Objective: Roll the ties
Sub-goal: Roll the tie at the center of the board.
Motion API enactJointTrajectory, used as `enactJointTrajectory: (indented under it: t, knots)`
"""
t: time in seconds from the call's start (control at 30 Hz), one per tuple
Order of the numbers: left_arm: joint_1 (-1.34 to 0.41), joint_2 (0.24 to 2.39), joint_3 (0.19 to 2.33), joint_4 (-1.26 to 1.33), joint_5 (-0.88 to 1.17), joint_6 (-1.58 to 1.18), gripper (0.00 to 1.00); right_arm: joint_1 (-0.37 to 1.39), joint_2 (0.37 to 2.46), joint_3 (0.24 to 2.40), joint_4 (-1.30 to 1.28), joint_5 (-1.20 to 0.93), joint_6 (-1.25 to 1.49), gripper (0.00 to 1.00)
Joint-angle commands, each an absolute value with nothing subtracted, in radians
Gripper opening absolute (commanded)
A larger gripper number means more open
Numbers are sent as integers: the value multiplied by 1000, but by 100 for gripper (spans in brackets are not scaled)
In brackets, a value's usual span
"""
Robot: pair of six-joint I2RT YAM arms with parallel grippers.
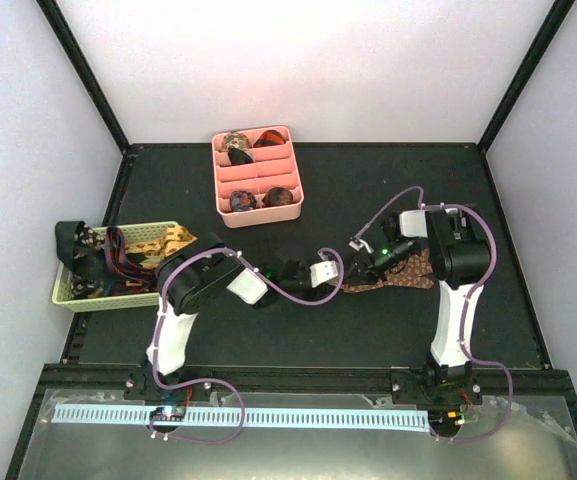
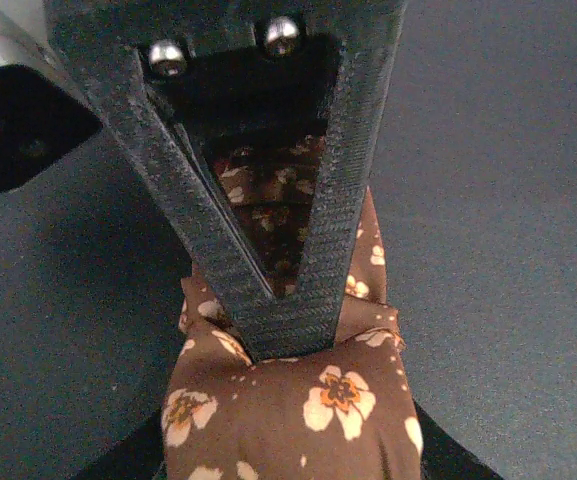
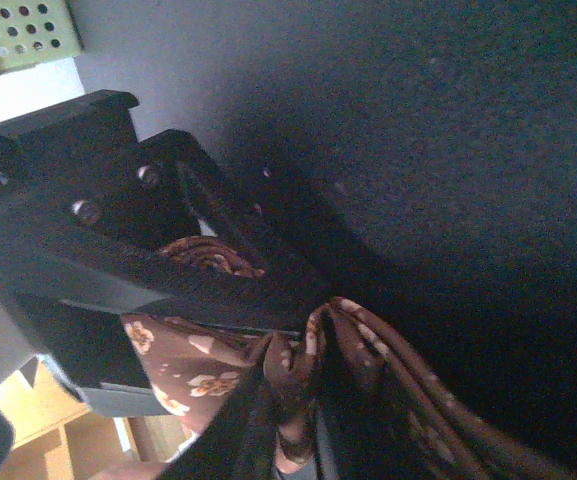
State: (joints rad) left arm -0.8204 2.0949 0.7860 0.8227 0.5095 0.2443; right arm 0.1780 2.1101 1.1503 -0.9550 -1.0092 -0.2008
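From above, the brown flower-printed fabric necktie [image 1: 408,278] lies on the black table [image 1: 368,200] right of centre, between my left tool [image 1: 326,272] and right tool [image 1: 366,262]; pulling them apart could stretch it. My left camera shows the left tool [image 2: 288,335] pinched shut on bunched cloth, which may slip out. My right camera shows the right tool [image 3: 288,320] clamped on bunched cloth, and the loose folds beside it may snag.

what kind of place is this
Probably a robot lab test booth: bare white walls around a black table, two robot arms bolted at its near edge, and a basket of ties.
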Motion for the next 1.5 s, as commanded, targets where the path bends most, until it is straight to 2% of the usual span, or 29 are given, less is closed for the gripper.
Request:
enactJointTrajectory:
  t: [0.0,0.1,0.2,0.33,0.47,0.6,0.77,0.97,1.33,1.47]
  knots:
    - [-830,2045,816,417,397,322,27,184,2092,1144,-914,-816,-216,17]
    - [-825,2004,781,324,362,376,26,177,2040,1185,-983,-815,-272,27]
    - [-817,1976,773,244,358,404,26,139,1983,1231,-1082,-813,-344,33]
    - [-816,1980,787,198,363,424,25,47,1927,1250,-1183,-729,-422,37]
    - [-816,1989,809,185,360,423,24,-87,1895,1295,-1249,-539,-485,38]
    - [-816,1994,814,188,360,423,24,-168,1843,1299,-1235,-312,-531,39]
    - [-816,2000,812,191,358,415,24,-193,1776,1229,-1143,-198,-568,42]
    - [-816,1998,804,195,347,416,25,-130,1766,1146,-1037,-127,-526,42]
    - [-816,2003,797,212,335,400,25,-43,1623,920,-868,-23,-532,40]
    - [-816,2006,798,212,335,403,25,-20,1624,886,-817,-15,-523,32]
